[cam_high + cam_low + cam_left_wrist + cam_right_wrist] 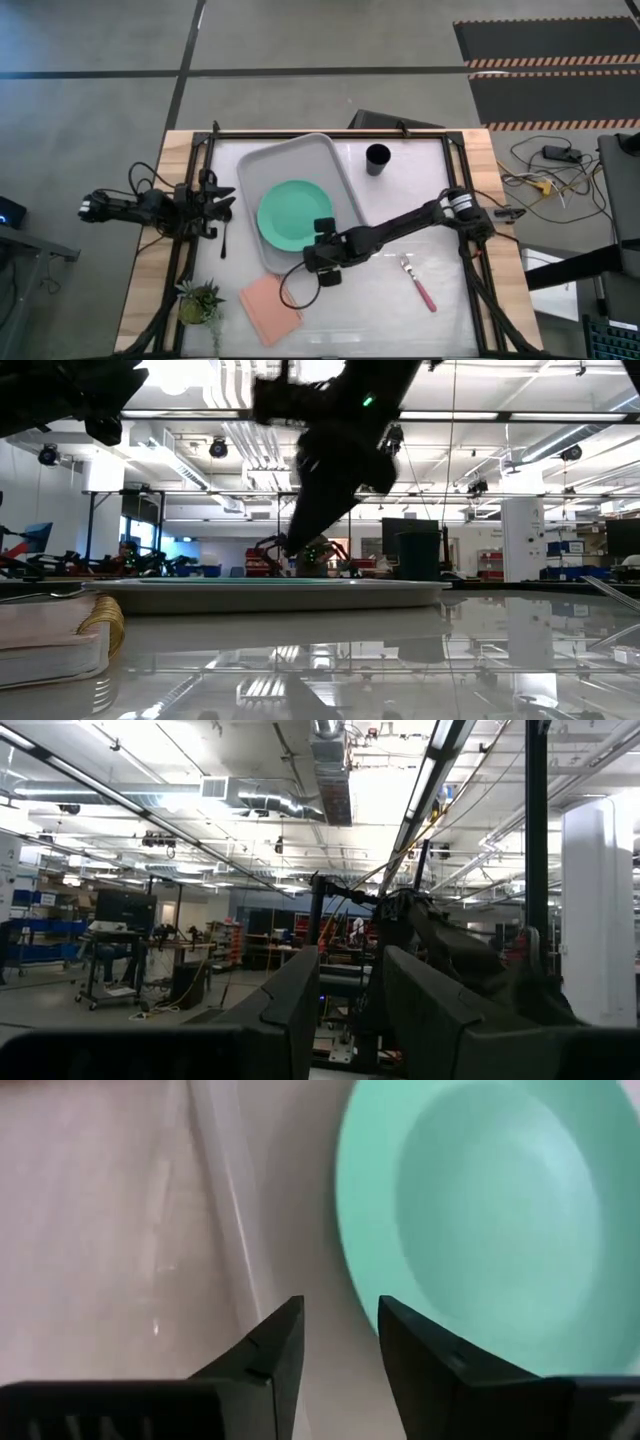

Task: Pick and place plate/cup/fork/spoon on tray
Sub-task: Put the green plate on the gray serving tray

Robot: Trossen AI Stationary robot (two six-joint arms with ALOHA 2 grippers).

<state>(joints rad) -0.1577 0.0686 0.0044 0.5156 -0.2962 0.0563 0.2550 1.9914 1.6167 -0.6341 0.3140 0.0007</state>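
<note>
The mint-green plate (294, 215) lies flat in the light-grey tray (322, 160), and it also shows in the right wrist view (490, 1210). My right gripper (318, 246) hangs over the tray's near edge beside the plate's rim, narrowly open and empty (340, 1315). The black cup (377, 158) stands on the table right of the tray. The pink-handled fork (420, 285) lies on the table at the near right. The thin spoon (224, 240) lies on the table left of the tray. My left gripper (226, 205) waits at the table's left edge, narrowly open.
A salmon-pink square pad (268, 308) lies near the front edge, and it also shows in the low view (50, 640). A small potted plant (200, 300) stands at the near left corner. Bare table shows between the tray and the fork.
</note>
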